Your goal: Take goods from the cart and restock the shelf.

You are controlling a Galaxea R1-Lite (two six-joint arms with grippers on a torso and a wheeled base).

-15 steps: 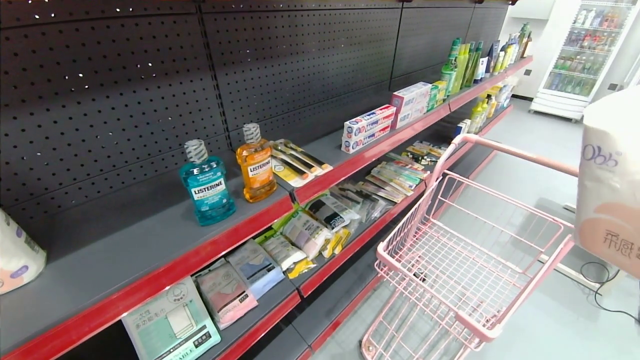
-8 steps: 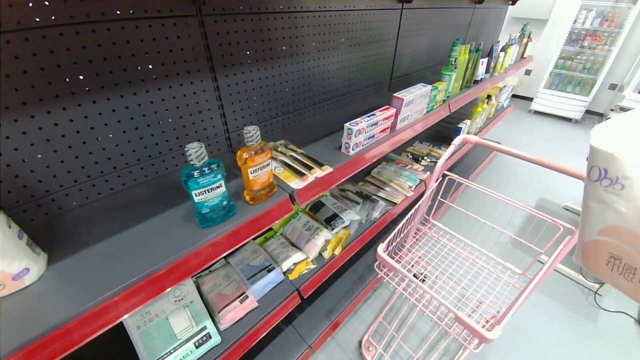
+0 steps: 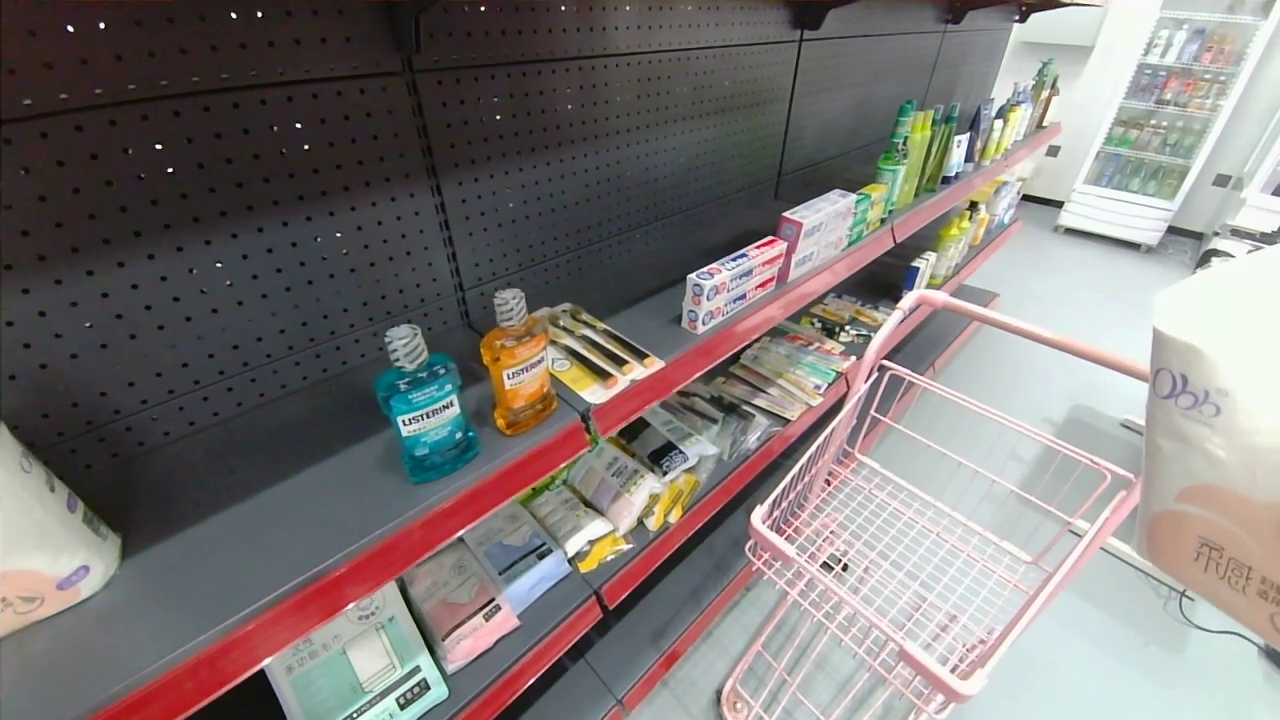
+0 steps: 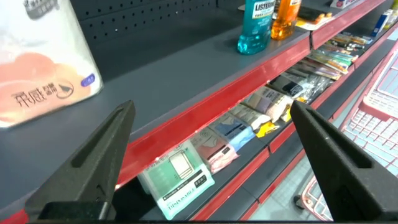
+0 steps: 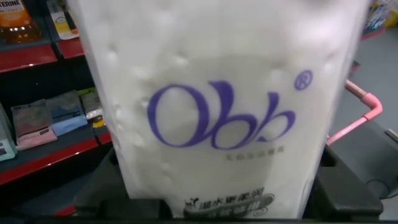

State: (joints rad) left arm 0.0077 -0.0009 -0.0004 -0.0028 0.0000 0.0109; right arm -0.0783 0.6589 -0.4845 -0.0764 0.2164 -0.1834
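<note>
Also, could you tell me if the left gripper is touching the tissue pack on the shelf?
Apart. The left wrist view shows grey shelf between the open left gripper and the tissue pack.

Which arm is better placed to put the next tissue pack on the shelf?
Right. The right gripper is shut on a tissue pack by the cart, ready for the bare shelf. The left gripper is open and empty, near the shelved pack.
</note>
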